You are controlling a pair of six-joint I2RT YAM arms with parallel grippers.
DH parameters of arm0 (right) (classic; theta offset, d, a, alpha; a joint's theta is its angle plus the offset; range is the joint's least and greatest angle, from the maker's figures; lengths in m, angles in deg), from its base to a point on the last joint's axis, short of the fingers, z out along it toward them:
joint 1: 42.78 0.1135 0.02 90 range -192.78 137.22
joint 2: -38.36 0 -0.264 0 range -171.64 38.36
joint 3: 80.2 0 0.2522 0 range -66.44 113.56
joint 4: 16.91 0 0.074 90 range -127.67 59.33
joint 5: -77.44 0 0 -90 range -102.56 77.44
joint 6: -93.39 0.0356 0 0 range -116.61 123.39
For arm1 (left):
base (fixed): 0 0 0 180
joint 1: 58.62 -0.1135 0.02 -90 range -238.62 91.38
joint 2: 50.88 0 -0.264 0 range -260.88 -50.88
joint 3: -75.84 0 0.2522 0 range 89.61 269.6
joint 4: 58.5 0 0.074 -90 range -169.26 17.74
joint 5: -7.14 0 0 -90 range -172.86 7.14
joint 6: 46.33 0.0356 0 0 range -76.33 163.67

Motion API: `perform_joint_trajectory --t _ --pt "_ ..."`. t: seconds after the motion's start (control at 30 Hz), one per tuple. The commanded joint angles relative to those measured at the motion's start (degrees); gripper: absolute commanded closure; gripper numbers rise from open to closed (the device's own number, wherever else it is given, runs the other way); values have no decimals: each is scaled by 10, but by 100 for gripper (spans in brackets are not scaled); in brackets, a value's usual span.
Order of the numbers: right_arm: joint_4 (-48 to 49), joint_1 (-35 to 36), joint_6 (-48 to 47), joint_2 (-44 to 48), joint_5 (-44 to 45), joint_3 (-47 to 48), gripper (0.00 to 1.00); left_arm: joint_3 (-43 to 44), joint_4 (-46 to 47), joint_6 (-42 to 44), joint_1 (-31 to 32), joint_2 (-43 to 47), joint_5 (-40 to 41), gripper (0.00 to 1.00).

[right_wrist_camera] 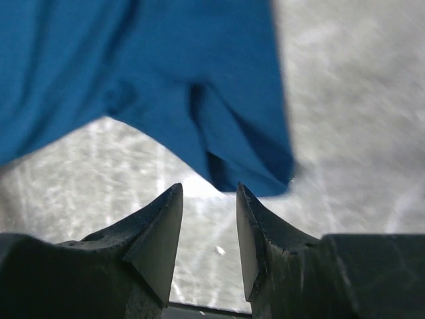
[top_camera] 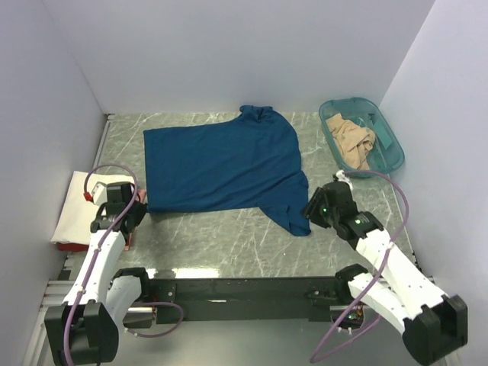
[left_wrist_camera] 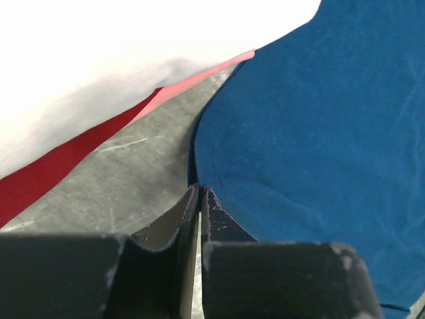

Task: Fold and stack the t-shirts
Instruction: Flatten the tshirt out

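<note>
A tan t-shirt [top_camera: 352,142] is seen bunched in the teal tub [top_camera: 391,150]. The navy t-shirt [top_camera: 221,164] is spread on the table [top_camera: 229,244]. Left gripper [left_wrist_camera: 200,199] jaws are nearly clenched with the navy t-shirt's edge between; right gripper [right_wrist_camera: 209,229] jaws are parted, empty.

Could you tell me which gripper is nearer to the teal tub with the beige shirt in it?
The right gripper. It sits just in front of the teal tub, by the blue shirt's sleeve. The left gripper is across the table at the shirt's opposite edge.
</note>
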Motion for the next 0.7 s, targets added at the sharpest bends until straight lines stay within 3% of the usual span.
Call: perform_joint_trajectory --t 0.0,0.2,0.67 --pt "86 15 -6 -47 17 35 55 -17 7 -2 -3 18 14 90" --pt "182 21 -5 -195 -6 53 56 -29 18 -7 -3 12 7 91" --pt "278 42 13 -318 -21 42 56 -27 21 -2 -3 8 4 93"
